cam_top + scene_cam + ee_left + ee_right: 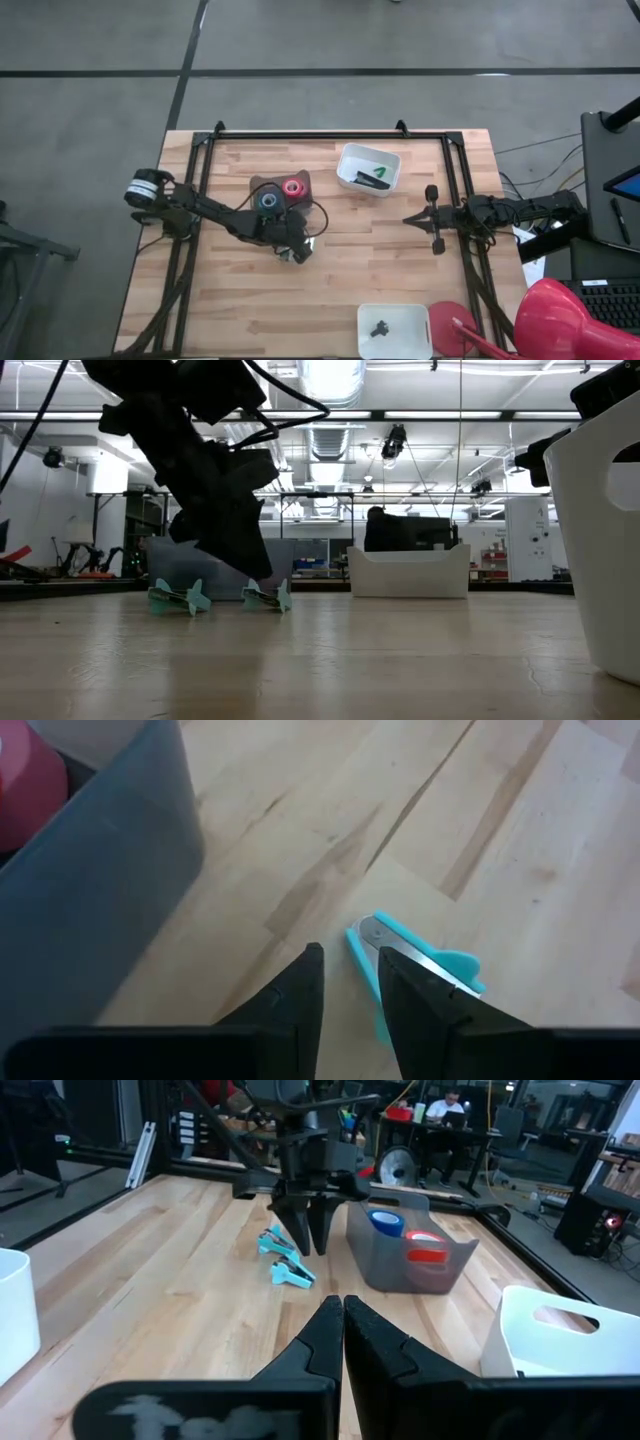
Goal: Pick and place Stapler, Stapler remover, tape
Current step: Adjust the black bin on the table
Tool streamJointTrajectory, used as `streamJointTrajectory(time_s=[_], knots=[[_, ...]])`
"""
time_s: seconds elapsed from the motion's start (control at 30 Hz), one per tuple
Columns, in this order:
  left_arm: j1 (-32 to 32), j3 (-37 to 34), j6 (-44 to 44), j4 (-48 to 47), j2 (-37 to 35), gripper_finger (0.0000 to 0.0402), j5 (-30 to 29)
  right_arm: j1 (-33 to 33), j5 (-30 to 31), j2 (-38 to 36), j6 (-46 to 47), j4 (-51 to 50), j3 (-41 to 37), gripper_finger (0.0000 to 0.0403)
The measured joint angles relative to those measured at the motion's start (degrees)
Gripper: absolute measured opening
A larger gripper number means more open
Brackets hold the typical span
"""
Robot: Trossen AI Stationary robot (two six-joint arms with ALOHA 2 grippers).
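A teal staple remover (440, 968) lies on the wooden table by the dark grey bin (262, 185); the right wrist view shows two teal pieces (285, 1258) there. My left gripper (352, 982) points down just above it, fingers a narrow gap apart, one finger over the remover. Blue tape (268, 201) and red tape (293, 187) sit in the grey bin. My right gripper (432, 222) waits shut near the table's right edge. My left gripper comes at the teal staple remover's metal-jawed end (372, 935) from above, pointing down. One finger (415, 995) covers part of it. I cannot tell whether it touches the remover, which lies flat on the table.
A white bin (345, 165) near the far edge holds a green and a black object. Another white bin (410, 318) at the near edge holds a small black item. A red object (560, 320) sits off the near right corner. Open wood lies between the arms.
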Motion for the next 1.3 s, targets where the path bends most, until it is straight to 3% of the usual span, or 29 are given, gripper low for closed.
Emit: streamJointTrajectory(time_s=[0.6,1.0,1.3], knots=[[-2.51,-0.26,-4.55,-0.75,-0.33,0.0099,2.38,-0.02,0.02,0.0,0.0,0.0,0.0,0.0008],[-2.16,3.63,0.29,-6.12,-2.03,0.0097,2.62,-0.02,0.0,0.0,-0.09,0.0,0.0,0.0008],[-7.77,6.82,-11.72,-6.73,-2.78,0.0097,6.66,0.0,0.0,0.0,-0.08,-0.02,0.0,0.0008]])
